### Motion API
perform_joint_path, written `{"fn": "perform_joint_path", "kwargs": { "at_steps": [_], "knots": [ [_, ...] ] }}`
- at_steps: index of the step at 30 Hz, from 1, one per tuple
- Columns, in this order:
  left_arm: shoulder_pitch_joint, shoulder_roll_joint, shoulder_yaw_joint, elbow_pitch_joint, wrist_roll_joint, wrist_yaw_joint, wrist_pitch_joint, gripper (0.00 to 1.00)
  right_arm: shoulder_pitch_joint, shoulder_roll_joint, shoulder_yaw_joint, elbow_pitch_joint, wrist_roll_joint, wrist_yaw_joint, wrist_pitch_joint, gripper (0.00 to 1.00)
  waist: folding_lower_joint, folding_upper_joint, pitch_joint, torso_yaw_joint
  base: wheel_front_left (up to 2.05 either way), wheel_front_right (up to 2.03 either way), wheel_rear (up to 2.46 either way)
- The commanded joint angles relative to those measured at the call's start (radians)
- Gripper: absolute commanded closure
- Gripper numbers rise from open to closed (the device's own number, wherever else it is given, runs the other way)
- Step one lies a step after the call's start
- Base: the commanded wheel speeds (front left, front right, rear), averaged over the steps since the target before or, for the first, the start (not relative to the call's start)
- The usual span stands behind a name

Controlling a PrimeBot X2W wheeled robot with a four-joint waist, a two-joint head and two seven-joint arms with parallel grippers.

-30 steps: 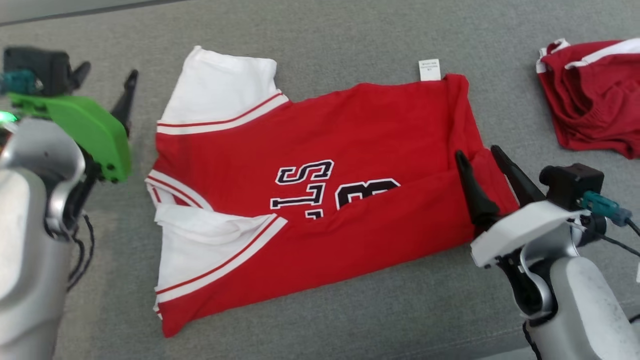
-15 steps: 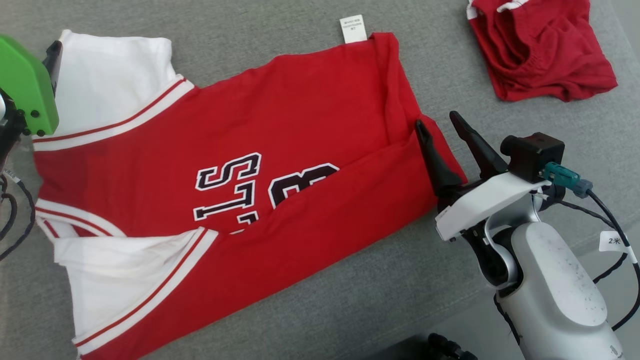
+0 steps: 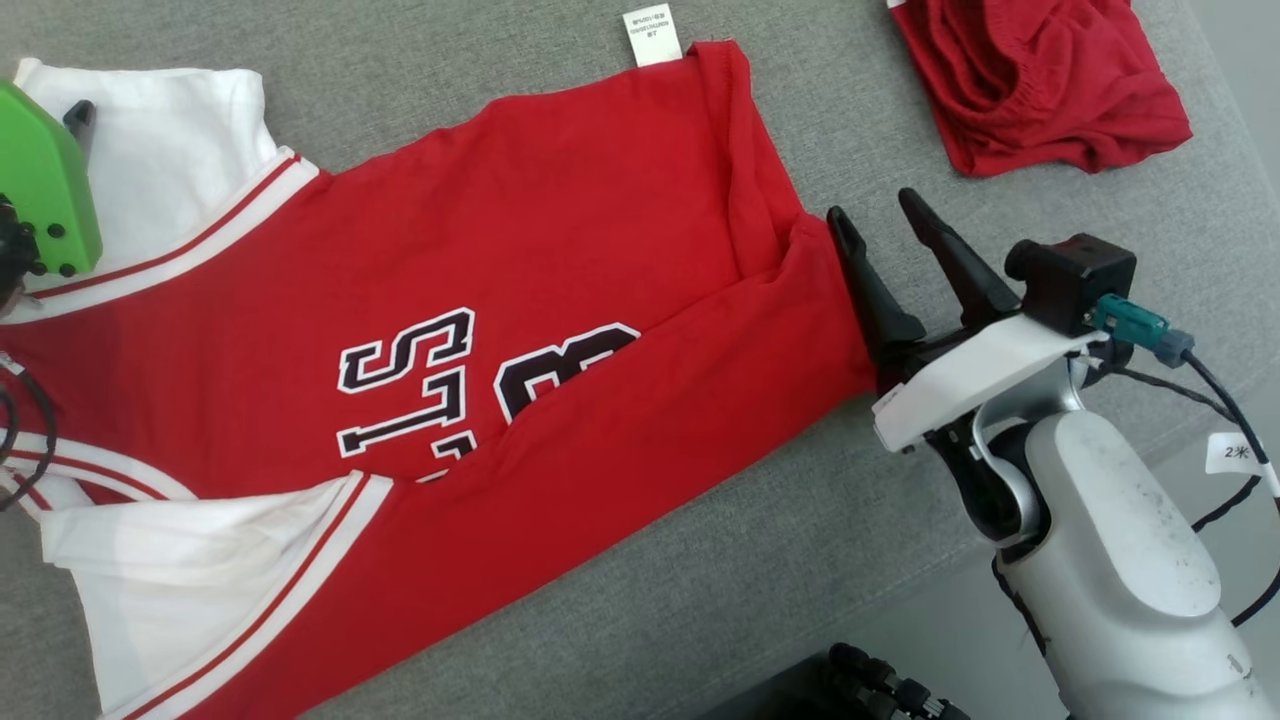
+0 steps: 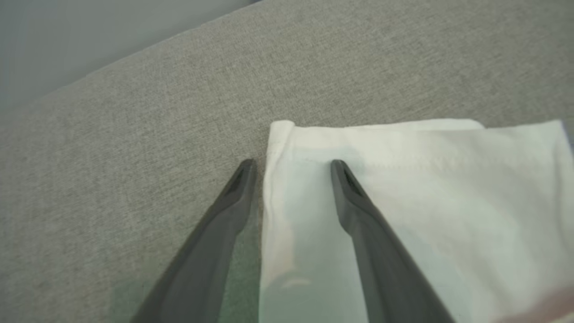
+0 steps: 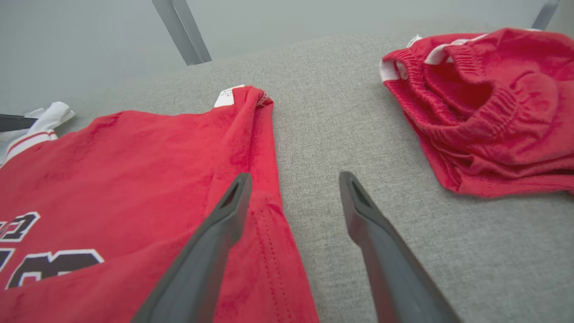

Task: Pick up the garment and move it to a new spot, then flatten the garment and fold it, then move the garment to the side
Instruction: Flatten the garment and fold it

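Observation:
The garment (image 3: 560,250), a red jersey with white sleeves and black lettering, lies spread on the grey cloth surface, its lower half folded up over the print. My left gripper (image 4: 293,163) is open at the far white sleeve (image 4: 403,188). One finger rests on the sleeve and the other on the grey cloth just outside the sleeve's edge. In the head view its green cover (image 3: 45,185) sits at the upper left. My right gripper (image 3: 875,207) is open at the hem (image 5: 264,188), one finger over the red edge and one over bare cloth.
Crumpled red shorts (image 3: 1040,90) lie at the far right, a short way beyond my right gripper (image 5: 294,177). A white label (image 3: 651,35) sticks out from the jersey's far edge. The grey surface (image 3: 700,600) ends at the lower right, past my right arm.
The head camera has swung, so the whole scene sits further left and up. My left gripper has moved from beside the white sleeve onto its edge. The right gripper stays at the hem.

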Motion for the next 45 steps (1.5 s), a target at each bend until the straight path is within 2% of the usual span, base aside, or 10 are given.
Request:
{"fn": "perform_joint_path", "kwargs": {
  "at_steps": [1,2,11,22,24,25,26,28,32,45],
  "knots": [
    [-0.004,-0.006,-0.004,0.008,-0.006,-0.004,0.0,0.87,-0.025,-0.009,-0.001,0.0,-0.005,0.0,-0.003,0.0,-0.0001,-0.0001,-0.006,0.01,0.0,0.0,0.0],
    [-0.006,-0.012,-0.006,0.005,-0.009,-0.006,-0.011,1.0,-0.038,-0.015,-0.003,0.001,-0.007,0.0,0.002,0.0,-0.0001,-0.0001,-0.009,0.017,0.0,0.0,0.0],
    [-0.031,-0.089,-0.021,-0.032,-0.031,-0.016,-0.163,1.0,-0.194,-0.073,0.002,0.072,-0.086,0.0,0.072,0.0,-0.0001,-0.0001,-0.032,0.125,0.0,0.0,0.0],
    [-0.005,-0.16,-0.063,-0.095,-0.055,-0.028,-0.28,1.0,-0.397,-0.157,0.074,0.317,-0.166,0.0,0.228,0.0,-0.0001,-0.0001,-0.037,0.263,0.0,0.0,0.0],
    [0.0,-0.168,-0.07,-0.098,-0.062,-0.03,-0.292,1.0,-0.414,-0.171,0.093,0.352,-0.167,0.0,0.249,0.17,-0.0001,-0.0001,-0.04,0.276,0.0,0.0,0.0],
    [0.002,-0.172,-0.074,-0.099,-0.063,-0.031,-0.298,1.0,-0.421,-0.176,0.101,0.369,-0.163,0.0,0.254,0.42,-0.0001,-0.0001,-0.042,0.281,0.0,0.0,0.0],
    [0.003,-0.173,-0.077,-0.1,-0.064,-0.032,-0.302,1.0,-0.428,-0.179,0.106,0.38,-0.163,0.0,0.257,0.53,-0.0001,-0.0001,-0.043,0.284,0.0,0.0,0.0],
    [0.008,-0.174,-0.082,-0.1,-0.069,-0.033,-0.309,1.0,-0.436,-0.188,0.109,0.403,-0.169,0.0,0.254,0.64,-0.0001,-0.0001,-0.047,0.289,0.0,0.0,0.0],
    [0.011,-0.174,-0.089,-0.094,-0.074,-0.033,-0.321,1.0,-0.448,-0.193,0.107,0.437,-0.175,0.0,0.239,0.99,-0.0001,-0.0001,-0.06,0.292,0.0,0.0,0.0],
    [-0.016,-0.171,-0.057,-0.05,-0.072,0.002,-0.411,1.0,-0.476,-0.16,-0.032,0.536,-0.179,-0.001,0.113,1.0,-0.0001,-0.0001,-0.113,0.286,0.0,0.0,0.0]
  ]
}}
